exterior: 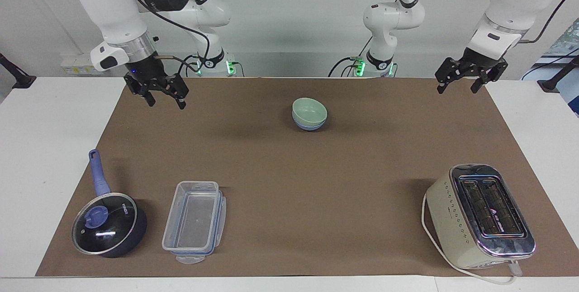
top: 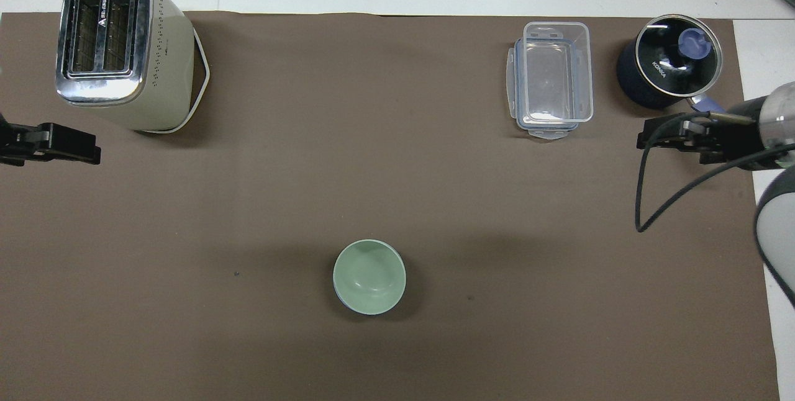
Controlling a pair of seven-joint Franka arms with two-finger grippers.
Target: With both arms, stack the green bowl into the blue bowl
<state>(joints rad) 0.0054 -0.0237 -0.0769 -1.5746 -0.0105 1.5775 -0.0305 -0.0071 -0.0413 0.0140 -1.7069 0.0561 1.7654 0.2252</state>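
Note:
The green bowl [exterior: 309, 109] sits nested upright in the blue bowl [exterior: 310, 125] on the brown mat, nearer to the robots than the mat's middle. From overhead the green bowl [top: 369, 275] covers nearly all of the blue one. My right gripper [exterior: 166, 101] is open and empty, raised over the mat's corner at the right arm's end; it also shows in the overhead view [top: 674, 135]. My left gripper [exterior: 457, 88] is open and empty, waiting over the mat's edge at the left arm's end, and shows in the overhead view [top: 56, 143].
A cream toaster [exterior: 480, 215] stands far from the robots at the left arm's end. A clear plastic container [exterior: 194, 222] and a dark-blue lidded saucepan [exterior: 108, 225] stand far from the robots at the right arm's end.

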